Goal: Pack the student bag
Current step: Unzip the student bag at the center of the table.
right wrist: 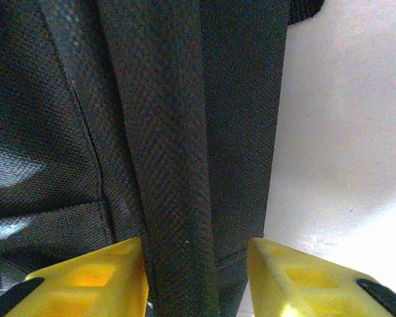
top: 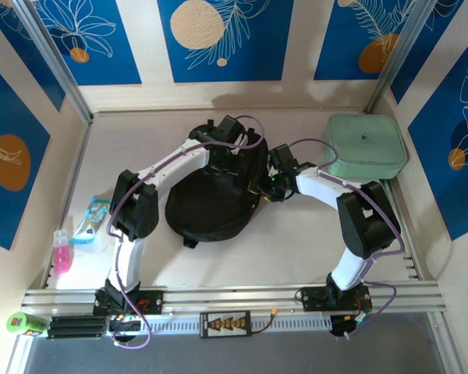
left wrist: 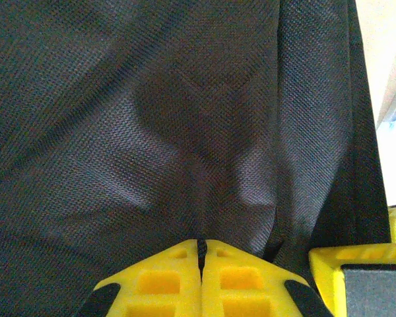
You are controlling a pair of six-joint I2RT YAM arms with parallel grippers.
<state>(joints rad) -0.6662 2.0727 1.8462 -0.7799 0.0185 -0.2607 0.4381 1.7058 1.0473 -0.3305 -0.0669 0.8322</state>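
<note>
The student bag [top: 207, 204] is a black fabric backpack lying flat mid-table. My left gripper [top: 228, 139] reaches over the bag's far end. In the left wrist view its yellow fingers [left wrist: 165, 281] are pressed together, and my left gripper [left wrist: 201, 243] is shut on a pinch of the bag's black fabric. My right gripper [top: 267, 185] is at the bag's right edge. In the right wrist view my right gripper [right wrist: 197, 249] stands open, its jaws either side of a black strap-like band [right wrist: 168, 165] of the bag, with a small gap on the right.
A pale mint-green zip case [top: 365, 146] lies at the back right, beside my right arm. A pink bottle [top: 62, 253] and a blue-white packet [top: 91, 220] lie at the left edge. A green object [top: 23, 322] sits on the near rail. Walls enclose three sides.
</note>
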